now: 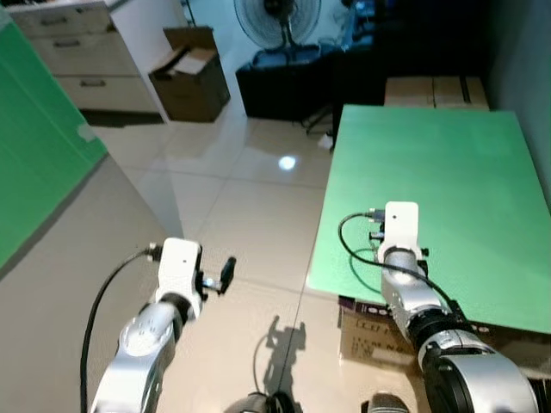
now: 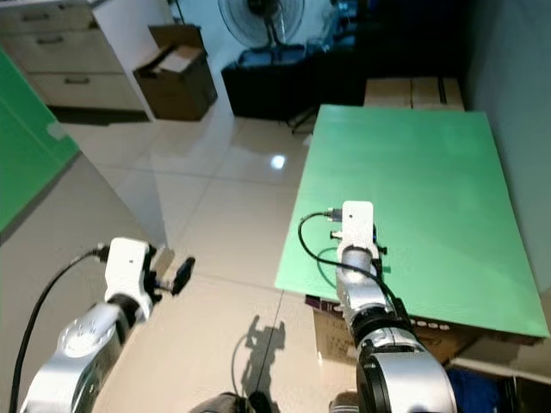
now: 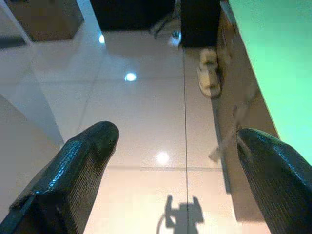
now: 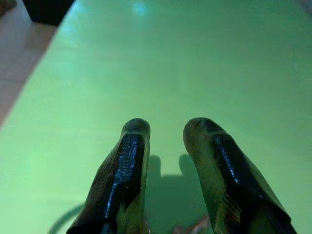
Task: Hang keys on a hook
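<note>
Two grippers were raised, both holding nothing. The left gripper (image 3: 178, 161) hung over the tiled floor (image 1: 250, 198) with fingers spread wide; the right gripper (image 4: 165, 141) hovered above the green table (image 1: 448, 181), fingers a little apart. A box (image 1: 370, 331) under the table carried print (too blurred to read).

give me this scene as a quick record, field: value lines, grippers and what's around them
left gripper: open, black fingers wide apart, nothing between them, over the glossy tiled floor
right gripper: narrow gap between its fingers, nothing held, above the flat green tabletop
keys: none to be seen
hook: none to be seen
background: open brown cardboard box, standing fan, pale drawer unit
by the table: pale slippers on the floor
left side: green panel
</note>
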Available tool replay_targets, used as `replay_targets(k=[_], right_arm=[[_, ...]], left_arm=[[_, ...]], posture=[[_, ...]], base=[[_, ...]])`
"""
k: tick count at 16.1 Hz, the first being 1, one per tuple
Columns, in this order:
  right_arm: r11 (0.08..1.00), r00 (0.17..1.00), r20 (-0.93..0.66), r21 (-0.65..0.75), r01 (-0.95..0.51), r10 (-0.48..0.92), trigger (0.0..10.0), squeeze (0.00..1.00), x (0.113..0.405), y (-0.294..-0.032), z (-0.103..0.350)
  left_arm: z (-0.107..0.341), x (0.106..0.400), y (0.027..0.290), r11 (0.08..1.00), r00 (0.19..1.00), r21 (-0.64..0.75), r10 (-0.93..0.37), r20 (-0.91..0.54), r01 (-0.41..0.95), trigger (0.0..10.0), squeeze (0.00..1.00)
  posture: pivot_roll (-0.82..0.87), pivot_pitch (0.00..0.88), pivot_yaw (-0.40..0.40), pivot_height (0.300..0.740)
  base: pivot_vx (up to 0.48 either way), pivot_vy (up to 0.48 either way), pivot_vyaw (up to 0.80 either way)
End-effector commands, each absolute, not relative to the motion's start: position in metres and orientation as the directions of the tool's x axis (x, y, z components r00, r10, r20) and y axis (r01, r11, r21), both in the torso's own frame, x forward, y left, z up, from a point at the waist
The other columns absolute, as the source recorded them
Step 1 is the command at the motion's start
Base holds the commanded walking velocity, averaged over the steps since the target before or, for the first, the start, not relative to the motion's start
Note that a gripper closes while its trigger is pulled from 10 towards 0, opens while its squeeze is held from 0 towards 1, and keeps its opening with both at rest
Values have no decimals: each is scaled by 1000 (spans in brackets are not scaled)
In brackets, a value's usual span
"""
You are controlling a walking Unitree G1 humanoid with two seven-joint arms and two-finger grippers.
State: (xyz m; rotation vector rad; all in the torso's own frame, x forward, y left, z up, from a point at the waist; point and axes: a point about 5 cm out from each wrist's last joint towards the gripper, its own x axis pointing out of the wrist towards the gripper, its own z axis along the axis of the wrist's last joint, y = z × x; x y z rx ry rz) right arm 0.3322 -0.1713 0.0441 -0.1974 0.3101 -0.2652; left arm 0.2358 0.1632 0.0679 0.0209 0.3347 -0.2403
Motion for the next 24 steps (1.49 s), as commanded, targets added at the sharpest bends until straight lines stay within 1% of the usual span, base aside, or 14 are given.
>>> replay_targets(k=[1, 4, 8, 10, 17, 18, 24], right_arm=[[951, 920, -277, -214, 224, -279, 10000, 0, 332, -165, 43], [954, 910, -309, -205, 220, -276, 10000, 0, 324, -163, 32], [956, 903, -330, -195, 219, -274, 10000, 0, 320, -161, 27], [959, 900, -345, -192, 208, -265, 10000, 0, 317, -155, 23], [962, 887, -384, -190, 195, -255, 10000, 0, 304, -144, 8], [960, 885, -384, -190, 204, -264, 0, 0, 302, -144, 7], [958, 889, -367, -195, 213, -272, 0, 0, 301, -147, 8]], left_arm=[[74, 233, 168, 972, 918, -7, -224, -327, 235, 10000, 0], [78, 218, 175, 973, 907, 5, -211, -364, 229, 10000, 0], [81, 207, 180, 974, 899, 10, -203, -389, 224, 10000, 0], [83, 203, 178, 975, 894, 8, -202, -399, 223, 10000, 0], [85, 200, 179, 977, 892, 2, -195, -407, 214, 10000, 0], [85, 199, 178, 976, 891, 1, -197, -410, 216, 10000, 0], [85, 199, 177, 975, 887, 2, -201, -415, 221, 10000, 0]], posture=[[-34, 166, 224, 740], [1, 216, 239, 740], [15, 252, 241, 740], [16, 250, 232, 740], [14, 250, 223, 740], [12, 250, 225, 740], [8, 254, 227, 740]], base=[[0, 0, 0], [0, 0, 0], [0, 0, 0], [0, 0, 0], [0, 0, 0], [0, 0, 0], [0, 0, 0]])
